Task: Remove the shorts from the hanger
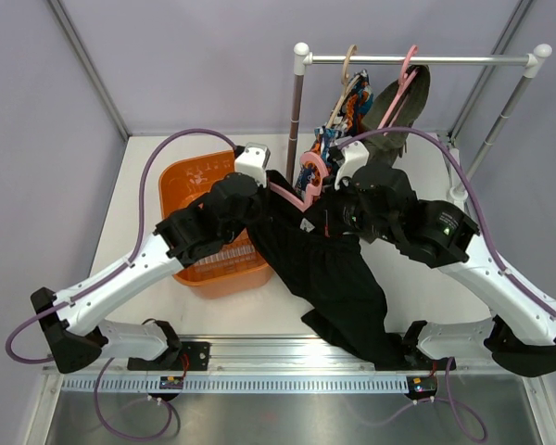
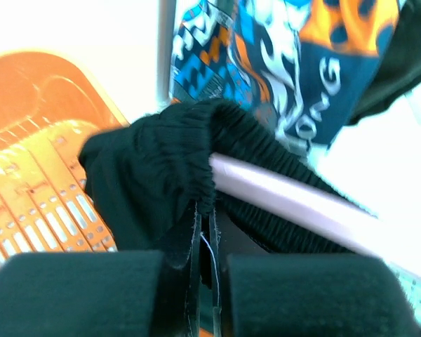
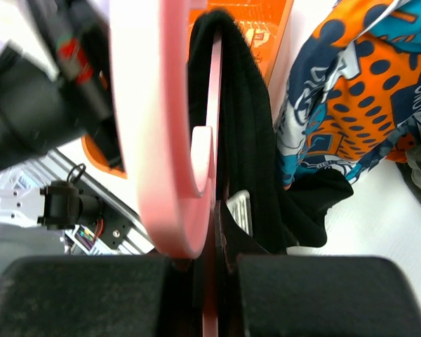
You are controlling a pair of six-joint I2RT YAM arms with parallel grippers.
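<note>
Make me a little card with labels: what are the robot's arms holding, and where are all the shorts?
left tool: shut on black shorts, at the waistband
right tool: shut on pink hanger
black shorts: waistband around hanger, rest draped onto table
patterned shorts: hanging from rail
olive shorts: hanging from rail
orange basket: on table, left side

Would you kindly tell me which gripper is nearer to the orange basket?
Left. The left gripper sits by the orange basket's far right corner, shut on the black shorts; the right gripper is further right, clear of the basket, shut on the pink hanger.
</note>
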